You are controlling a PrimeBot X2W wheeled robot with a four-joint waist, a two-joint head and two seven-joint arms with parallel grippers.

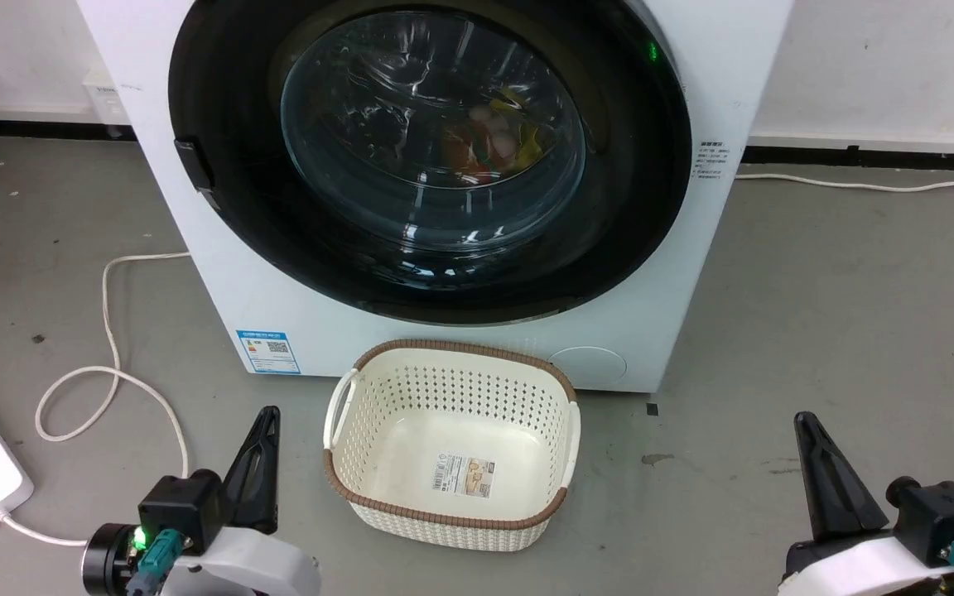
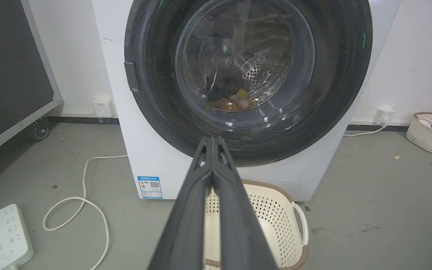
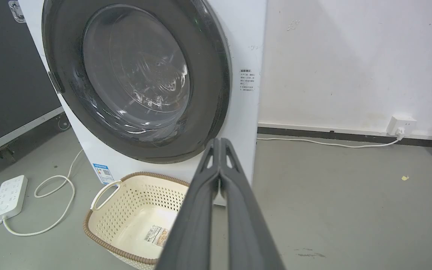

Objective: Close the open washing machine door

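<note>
Head view crops the top of the washing machine [image 1: 692, 281] and of the washing machine door [image 1: 634, 207]; coloured stuff behind the glass is too smeared by reflections to name. Door sits flat on the machine's front, face turned out toward the robot, a dark tab [image 1: 195, 170] on its edge at view left; round, so no long axis; latched or not, cannot tell. Cream basket [image 1: 444, 389] on the floor just before the machine, below the door. Low on either side of it, left hand [image 1: 268, 416] and right hand [image 1: 802, 420], fingers pressed together, holding nothing, well apart from the door, arms cut off by the frame
</note>
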